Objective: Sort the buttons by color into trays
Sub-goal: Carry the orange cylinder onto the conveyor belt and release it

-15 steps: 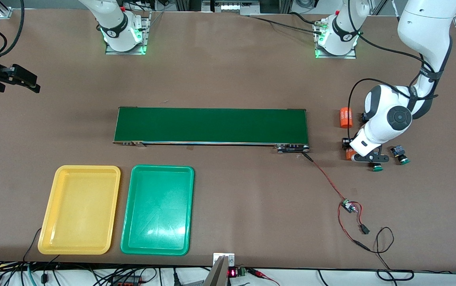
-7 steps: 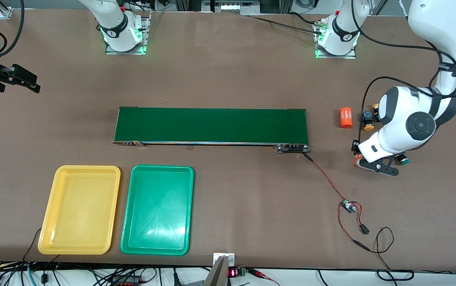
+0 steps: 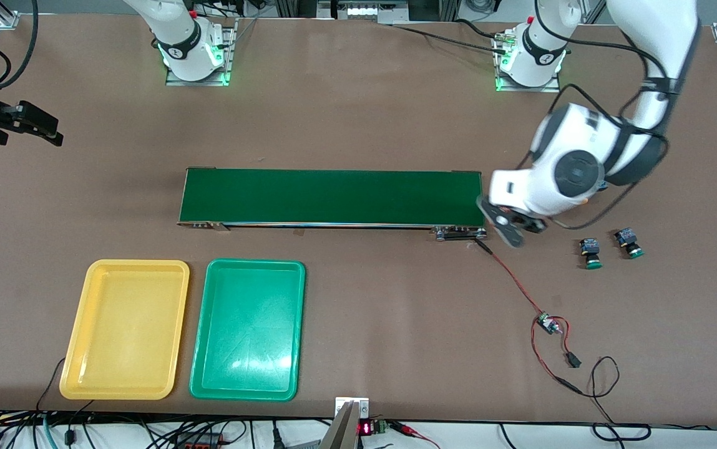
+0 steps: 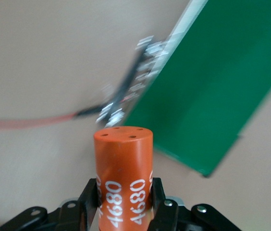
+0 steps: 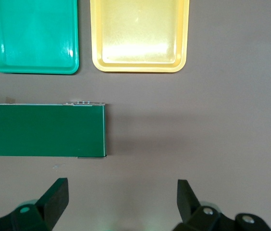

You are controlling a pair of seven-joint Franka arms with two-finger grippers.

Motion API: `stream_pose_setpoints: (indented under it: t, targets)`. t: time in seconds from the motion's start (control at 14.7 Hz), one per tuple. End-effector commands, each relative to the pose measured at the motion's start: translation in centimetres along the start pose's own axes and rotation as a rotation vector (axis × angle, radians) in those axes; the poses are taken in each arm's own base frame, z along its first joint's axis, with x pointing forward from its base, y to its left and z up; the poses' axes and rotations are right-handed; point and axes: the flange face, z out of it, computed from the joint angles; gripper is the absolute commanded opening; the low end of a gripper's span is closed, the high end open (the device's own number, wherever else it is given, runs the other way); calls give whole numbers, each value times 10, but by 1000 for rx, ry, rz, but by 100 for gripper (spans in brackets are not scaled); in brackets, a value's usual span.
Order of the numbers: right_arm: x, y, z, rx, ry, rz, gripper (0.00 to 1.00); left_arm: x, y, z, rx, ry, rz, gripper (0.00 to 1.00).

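Two green-capped buttons (image 3: 593, 254) lie untouched on the table at the left arm's end, and both trays, yellow (image 3: 125, 329) and green (image 3: 248, 329), sit bare nearer the front camera than the belt (image 3: 332, 197). Left gripper (image 4: 124, 202) is clamped on an orange cylinder (image 4: 123, 178), not a button, over the belt's end at the left arm's side; I'd lower it flat onto the belt before letting go so it doesn't roll. Right gripper (image 5: 120, 201) waits spread wide, high over the table past the belt's end at the right arm's side.
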Motion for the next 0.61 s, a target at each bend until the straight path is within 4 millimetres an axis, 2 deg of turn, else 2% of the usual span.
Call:
stream_pose_setpoints:
  t: [0.0, 0.2, 0.27, 0.41, 0.54]
  targets:
    - [-5, 1, -6, -10, 13, -11, 100, 17, 25, -2, -12, -3, 274, 9]
    - [-5, 1, -6, -10, 13, -10, 100, 32, 32, 18, -24, 2, 451, 8]
    - [-5, 1, -6, -10, 15, -10, 100, 40, 43, 25, -24, 2, 512, 8]
    - [-4, 1, -6, -9, 16, -10, 100, 41, 54, 46, -16, 10, 540, 7]
    - [-4, 1, -6, -10, 16, -11, 100, 43, 57, 56, 6, 37, 548, 8]
